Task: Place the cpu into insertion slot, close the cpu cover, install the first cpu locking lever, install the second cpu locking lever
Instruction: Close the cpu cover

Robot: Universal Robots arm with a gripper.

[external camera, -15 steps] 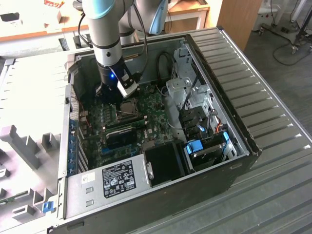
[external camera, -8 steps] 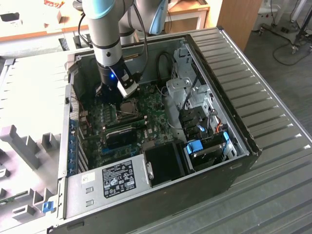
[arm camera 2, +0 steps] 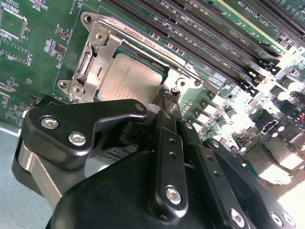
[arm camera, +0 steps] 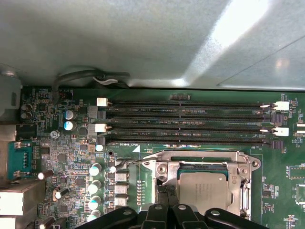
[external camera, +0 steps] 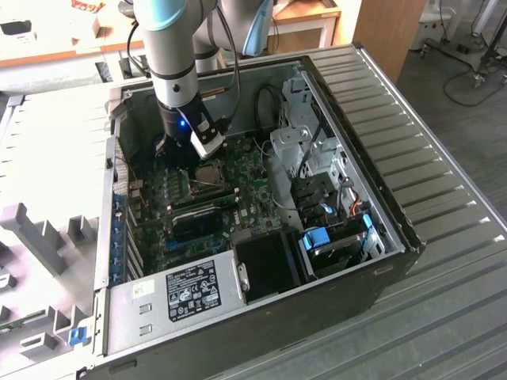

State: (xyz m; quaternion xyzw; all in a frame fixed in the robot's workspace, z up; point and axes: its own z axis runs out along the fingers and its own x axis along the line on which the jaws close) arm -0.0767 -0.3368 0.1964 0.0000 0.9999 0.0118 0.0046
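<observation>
Exterior view, setting: an open computer case (external camera: 348, 103) lies on its side on the ribbed desk (external camera: 451, 158), with the motherboard (external camera: 158, 190) facing up and a grey power supply (external camera: 186, 289) at the case's near end.
arm: it reaches down into the case near the far wall, on the exterior view's left of the case's middle.
tool (arm camera 2: 167, 101): its tips are low over the board and pressed together or very nearly so; I cannot tell whether anything thin is caught between them.
tool to cpu: the cpu (arm camera 2: 127, 76) lies just beyond the tips, which sit at one corner of the socket.
cpu, place: it is seated in the insertion slot (arm camera 2: 143, 57), on the part of the motherboard nearer the case's far wall.
cpu, look: flat and square, with a level, dull silver-tan top.
cpu cover (arm camera: 205, 160): the grey metal frame lies flat around the cpu, which shows through its window, so I judge placing and closing done.
locking lever (arm camera: 129, 162): a thin wire whose long axis runs parallel to the memory slots (arm camera: 190, 114); its free end juts past the socket corner, near the tips. I cannot tell whether it is latched.
drive bays (external camera: 325, 198): well apart from the tool, on the exterior view's right.
</observation>
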